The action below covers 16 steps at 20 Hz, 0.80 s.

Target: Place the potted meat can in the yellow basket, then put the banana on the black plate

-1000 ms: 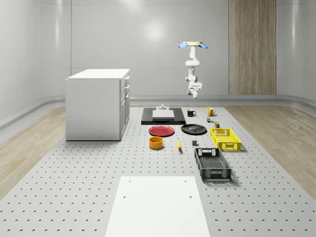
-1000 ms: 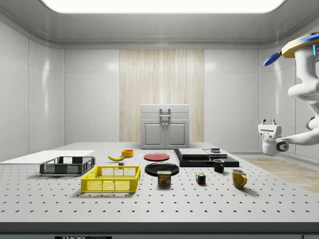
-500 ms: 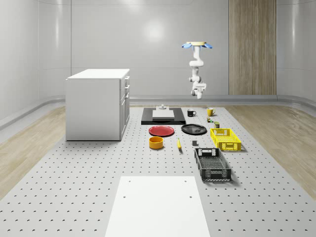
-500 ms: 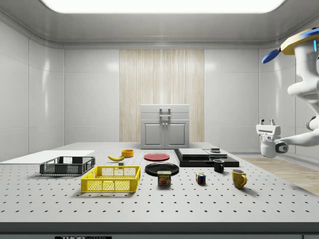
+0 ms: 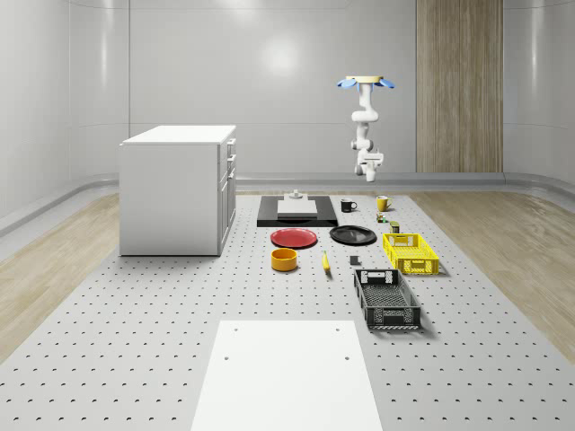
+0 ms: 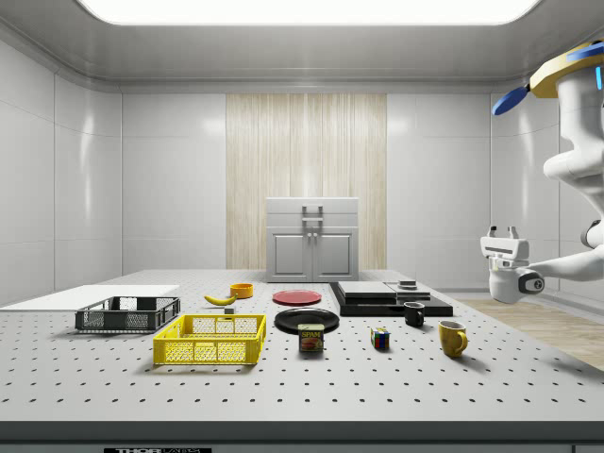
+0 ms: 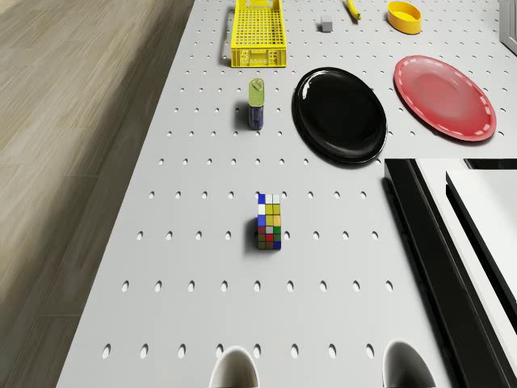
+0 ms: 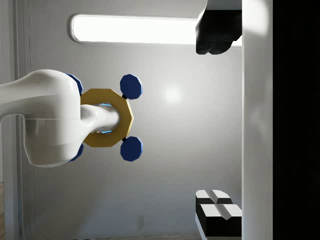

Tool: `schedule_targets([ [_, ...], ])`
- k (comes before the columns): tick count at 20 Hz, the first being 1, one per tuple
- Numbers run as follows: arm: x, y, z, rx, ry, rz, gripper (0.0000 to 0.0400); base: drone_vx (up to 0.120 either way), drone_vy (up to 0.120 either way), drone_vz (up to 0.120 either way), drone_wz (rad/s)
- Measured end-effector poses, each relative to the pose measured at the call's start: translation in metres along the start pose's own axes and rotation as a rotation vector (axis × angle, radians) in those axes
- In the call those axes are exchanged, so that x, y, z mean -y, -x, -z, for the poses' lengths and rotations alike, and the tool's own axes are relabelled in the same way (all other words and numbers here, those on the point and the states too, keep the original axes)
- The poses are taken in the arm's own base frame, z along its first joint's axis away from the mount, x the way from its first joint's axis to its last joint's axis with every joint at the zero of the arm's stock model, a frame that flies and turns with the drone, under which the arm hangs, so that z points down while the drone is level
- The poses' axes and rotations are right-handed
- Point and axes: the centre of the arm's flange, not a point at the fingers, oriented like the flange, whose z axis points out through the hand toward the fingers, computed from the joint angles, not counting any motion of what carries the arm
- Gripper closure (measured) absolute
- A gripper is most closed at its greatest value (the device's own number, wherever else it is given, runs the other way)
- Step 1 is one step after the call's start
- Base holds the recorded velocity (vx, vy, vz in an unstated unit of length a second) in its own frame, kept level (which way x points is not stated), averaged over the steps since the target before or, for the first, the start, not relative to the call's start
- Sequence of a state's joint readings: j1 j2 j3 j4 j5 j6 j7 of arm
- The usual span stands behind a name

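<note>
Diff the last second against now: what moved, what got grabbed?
The drone slid toward the whole-scene view's right, hovering above the table's far end near the yellow mug. The gripper went with it, drifting toward the side view's left and slightly lower, pointing up, fingers apart. Nothing was grabbed or released. Can, basket, banana and black plate stayed put.
</note>
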<state>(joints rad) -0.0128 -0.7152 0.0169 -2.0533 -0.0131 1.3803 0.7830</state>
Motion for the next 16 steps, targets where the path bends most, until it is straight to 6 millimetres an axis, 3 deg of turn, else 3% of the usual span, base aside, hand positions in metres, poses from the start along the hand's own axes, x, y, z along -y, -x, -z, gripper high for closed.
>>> schedule_targets([
  [9, 0.006, 0.007, 0.000, -0.065, 0.056, 0.001, 0.0000, 0.120, 0.120, 0.000, 0.000],
  [16, 0.022, 0.024, -0.006, -0.243, 0.226, 0.005, 0.0000, 0.120, 0.000, 0.000, 0.000],
])
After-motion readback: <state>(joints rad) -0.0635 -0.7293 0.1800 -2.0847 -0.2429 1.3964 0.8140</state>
